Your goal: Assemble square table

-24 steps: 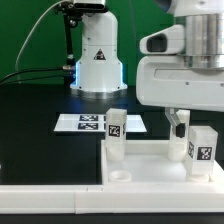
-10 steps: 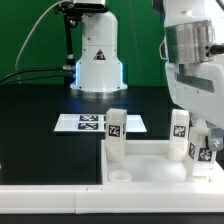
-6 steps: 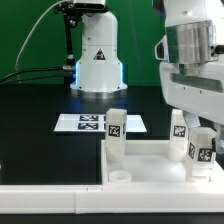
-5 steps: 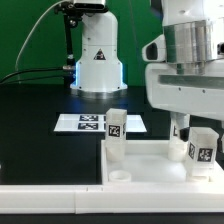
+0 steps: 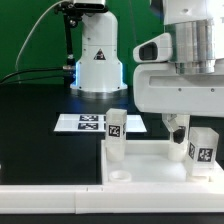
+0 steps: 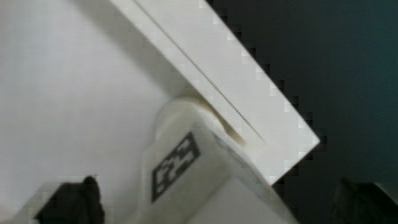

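Note:
The square table's white slab [image 5: 150, 162] lies at the front on the exterior view's right, raised rim up. Three short white tagged legs stand on it: one at its left rear corner [image 5: 116, 134], one at the right front [image 5: 203, 148], and one at the right rear [image 5: 182, 134]. My gripper [image 5: 180, 124] hangs over the right front leg, open, one finger on each side. In the wrist view the same leg [image 6: 187, 160] stands by the slab's rim [image 6: 222, 70], and the dark fingertips [image 6: 71, 202] sit wide apart on either side of it without touching it.
The marker board [image 5: 92, 122] lies flat on the black table behind the slab. The arm's white base [image 5: 97, 58] stands at the back with cables beside it. A long white rail [image 5: 50, 196] runs along the front edge.
The jaws are still open over the right front leg, which stays upright on the slab. The wrist has turned, so the gripper's broad white body now faces the camera.

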Available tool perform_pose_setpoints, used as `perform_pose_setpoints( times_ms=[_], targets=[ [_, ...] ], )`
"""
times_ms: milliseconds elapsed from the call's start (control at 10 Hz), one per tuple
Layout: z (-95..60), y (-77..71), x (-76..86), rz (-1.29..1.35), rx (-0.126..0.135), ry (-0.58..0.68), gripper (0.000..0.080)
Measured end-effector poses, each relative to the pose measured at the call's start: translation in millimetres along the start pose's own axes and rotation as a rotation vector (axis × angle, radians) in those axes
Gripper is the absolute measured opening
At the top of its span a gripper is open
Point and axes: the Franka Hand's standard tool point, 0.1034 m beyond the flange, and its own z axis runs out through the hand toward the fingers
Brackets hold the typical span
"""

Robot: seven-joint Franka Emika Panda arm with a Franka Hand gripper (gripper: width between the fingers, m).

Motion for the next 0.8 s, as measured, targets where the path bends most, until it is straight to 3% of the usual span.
perform_pose_setpoints(
  times_ms=[100,400,500,600,700,800],
  targets=[
    [-1.4,-2.3,3.1,-0.178,0.0,0.041,0.0649],
    [1.4,0.4,2.9,-0.193,0.004,0.06,0.0621],
    [1.9,0.5,2.6,-0.177,0.005,0.059,0.044],
    [2.3,0.3,2.2,-0.09,0.008,0.058,0.044],
    [3.1,4.5,3.1,0.002,0.007,0.06,0.0292],
    [3.4,5.9,3.0,0.103,0.012,0.067,0.0292]
  ],
)
